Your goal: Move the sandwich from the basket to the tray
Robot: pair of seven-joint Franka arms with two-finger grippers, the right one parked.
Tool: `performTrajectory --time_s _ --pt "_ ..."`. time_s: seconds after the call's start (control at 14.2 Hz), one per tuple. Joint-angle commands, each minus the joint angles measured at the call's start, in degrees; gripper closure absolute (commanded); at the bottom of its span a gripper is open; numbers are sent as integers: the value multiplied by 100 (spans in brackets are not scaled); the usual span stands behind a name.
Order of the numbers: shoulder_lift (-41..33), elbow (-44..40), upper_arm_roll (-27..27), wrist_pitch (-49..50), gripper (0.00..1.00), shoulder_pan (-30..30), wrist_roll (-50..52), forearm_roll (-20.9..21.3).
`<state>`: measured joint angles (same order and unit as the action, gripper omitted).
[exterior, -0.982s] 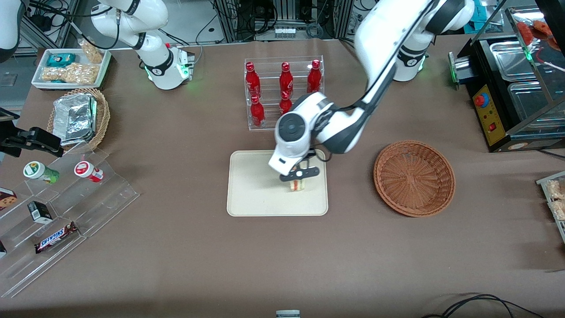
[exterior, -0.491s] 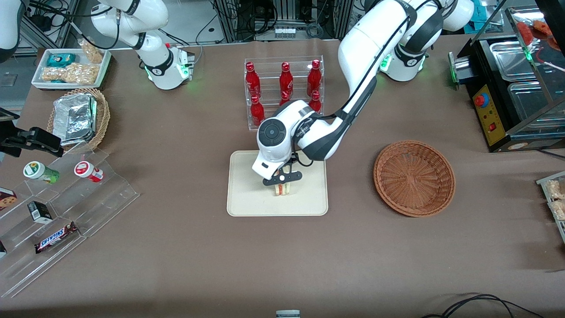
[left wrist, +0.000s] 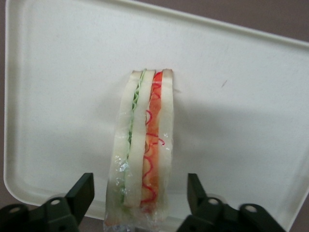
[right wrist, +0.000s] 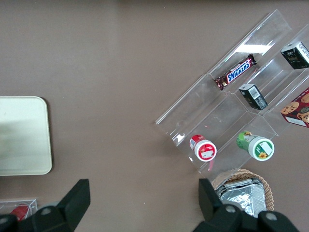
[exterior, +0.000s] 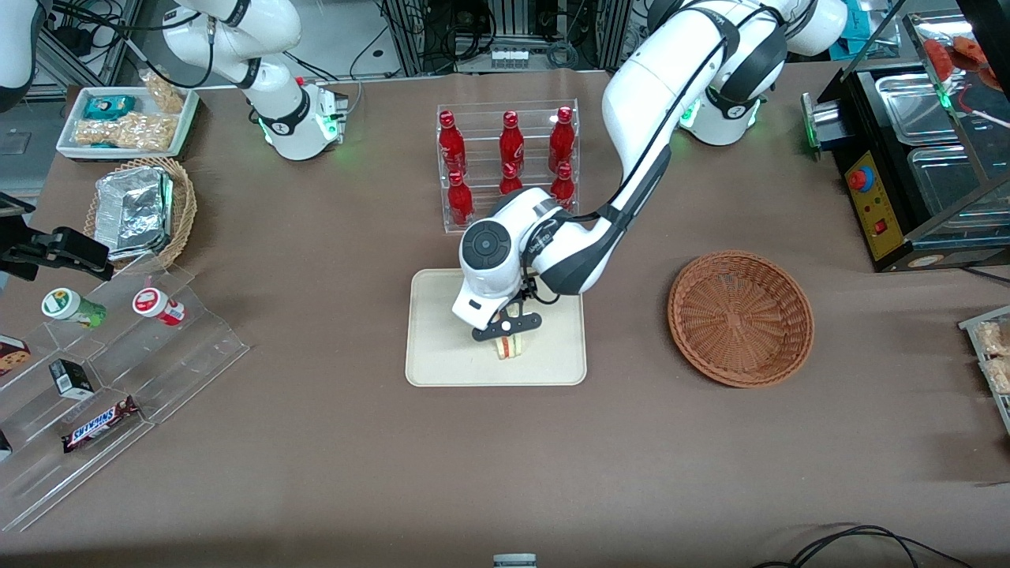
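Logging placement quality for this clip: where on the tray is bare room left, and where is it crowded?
The tray is bare between the sandwich and its rim toward the parked arm's end, and also in the strip toward the basket. It is crowded only at the sandwich, which lies on the tray near its middle, with the open claw straddling it without touching.

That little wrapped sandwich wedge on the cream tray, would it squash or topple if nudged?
Probably squashy: the triangular white-bread sandwich shows soft layers. Its clear wrap looks slippery. Standing on edge on the cream plastic tray, it may tip. The gripper straddles it, jaws open.
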<state>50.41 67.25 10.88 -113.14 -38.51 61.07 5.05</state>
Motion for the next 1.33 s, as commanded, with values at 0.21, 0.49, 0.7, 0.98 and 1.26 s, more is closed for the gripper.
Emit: performTrajectory --time_s 0.21,0.49,0.7,0.98,1.26 --pt "-1110 -46 -51 1187 0 659 55 -143" --pt "-2269 672 -60 1933 0 1511 -1137 -1064" --pt "-3438 1771 -60 2557 0 2425 -2569 -1409" --pt "-4065 2028 -86 3841 0 3567 -3986 -1287" --pt "-4802 2792 -95 3817 0 4308 -4094 -692"
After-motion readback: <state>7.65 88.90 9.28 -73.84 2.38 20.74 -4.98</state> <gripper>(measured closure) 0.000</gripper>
